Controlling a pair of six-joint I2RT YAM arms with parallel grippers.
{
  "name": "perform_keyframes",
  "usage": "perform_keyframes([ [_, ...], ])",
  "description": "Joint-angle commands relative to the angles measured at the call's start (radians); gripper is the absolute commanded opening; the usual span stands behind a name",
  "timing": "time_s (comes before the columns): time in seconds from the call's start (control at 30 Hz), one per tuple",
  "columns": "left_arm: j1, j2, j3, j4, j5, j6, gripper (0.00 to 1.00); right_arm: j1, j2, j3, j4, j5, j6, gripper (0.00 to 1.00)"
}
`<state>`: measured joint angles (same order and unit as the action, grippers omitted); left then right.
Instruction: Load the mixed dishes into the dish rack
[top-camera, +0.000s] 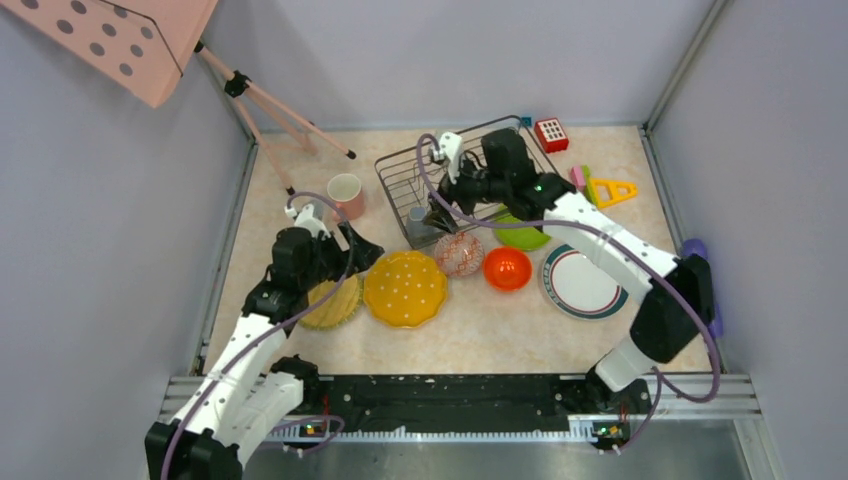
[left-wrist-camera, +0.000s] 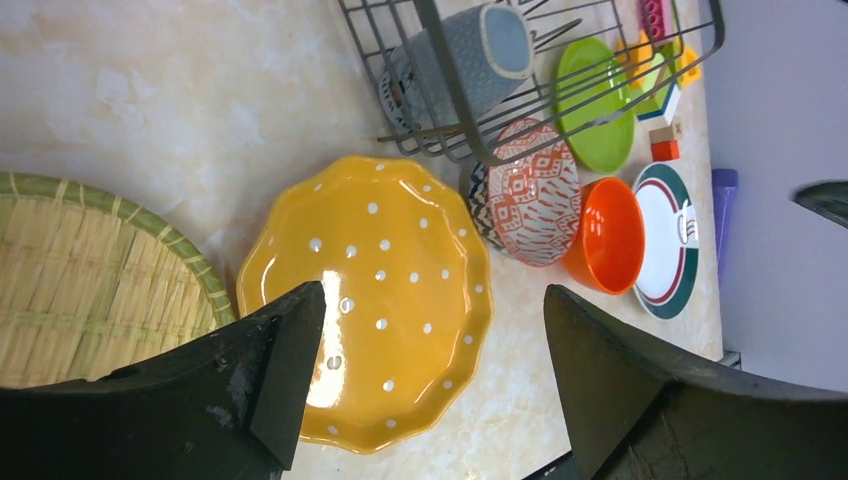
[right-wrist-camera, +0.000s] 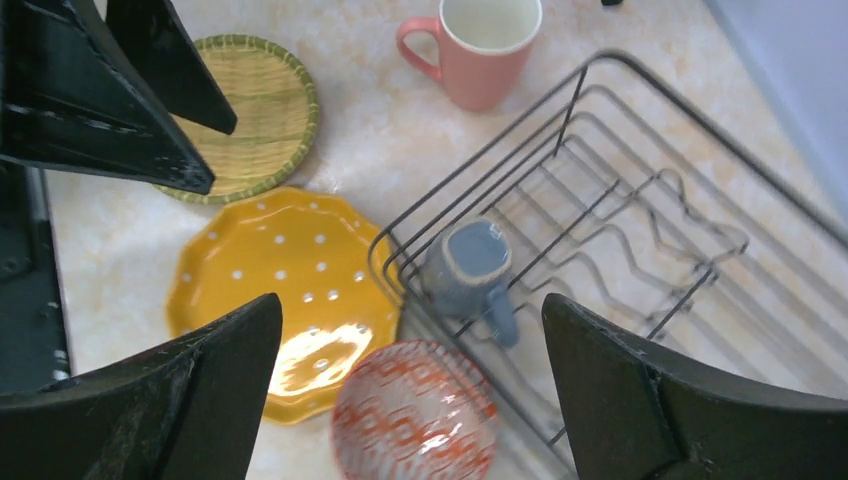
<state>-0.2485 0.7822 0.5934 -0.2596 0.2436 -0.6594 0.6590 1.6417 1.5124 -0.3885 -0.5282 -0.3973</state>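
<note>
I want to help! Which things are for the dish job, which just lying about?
Job: dark wire dish rack, grey mug, pink mug, yellow dotted scalloped plate, woven green-rimmed plate, lime green plate, white green-rimmed plate, patterned bowl, orange-red bowl.
Lying about: coloured toy blocks, purple cylinder.

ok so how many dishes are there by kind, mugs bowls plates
mugs: 2 (pink mug, grey mug in dark wire rack)
bowls: 2 (patterned bowl, orange-red bowl)
plates: 4 (yellow dotted scalloped plate, yellow woven-look plate, lime green plate, white green-rimmed plate)
total: 8
</note>
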Motion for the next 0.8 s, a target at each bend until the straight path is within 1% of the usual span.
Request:
perform_keyframes([
  [0.0,0.002,0.03,-0.035,0.073,0.032,-0.032,0.84,0.012,-0.163,-0.205,0.2,0.18,0.45,0.99],
  [0.1,-0.008,0.071,-0.059,0.126,0.029,-0.073,0.83,0.009,-0.274,-0.344,0.194,0.292,0.562,0.99],
  [0.17,-0.015,0.103,-0.063,0.169,0.014,-0.104,0.81,0.001,-0.358,-0.441,0.191,0.4,0.633,0.99],
  [0.27,-0.021,0.159,-0.052,0.24,-0.029,-0.173,0.79,-0.021,-0.436,-0.522,0.154,0.452,0.761,0.99],
  [0.3,-0.021,0.18,-0.045,0.25,-0.04,-0.196,0.78,-0.023,-0.45,-0.535,0.125,0.493,0.816,0.99],
  [0.4,-0.022,0.245,-0.014,0.316,-0.087,-0.274,0.75,-0.021,-0.486,-0.571,0.04,0.649,1.096,0.99],
  [0.47,-0.023,0.296,0.003,0.369,-0.108,-0.327,0.75,-0.016,-0.511,-0.609,0.02,0.687,1.259,0.99],
  [0.57,-0.023,0.382,0.029,0.449,-0.126,-0.409,0.74,0.036,-0.522,-0.645,0.027,0.767,1.44,0.99],
  [0.67,-0.025,0.485,0.1,0.46,-0.123,-0.442,0.74,0.122,-0.475,-0.628,0.025,0.836,1.524,0.99],
  [0.77,-0.026,0.562,0.166,0.462,-0.13,-0.438,0.73,0.203,-0.408,-0.606,0.023,0.871,1.642,0.99],
])
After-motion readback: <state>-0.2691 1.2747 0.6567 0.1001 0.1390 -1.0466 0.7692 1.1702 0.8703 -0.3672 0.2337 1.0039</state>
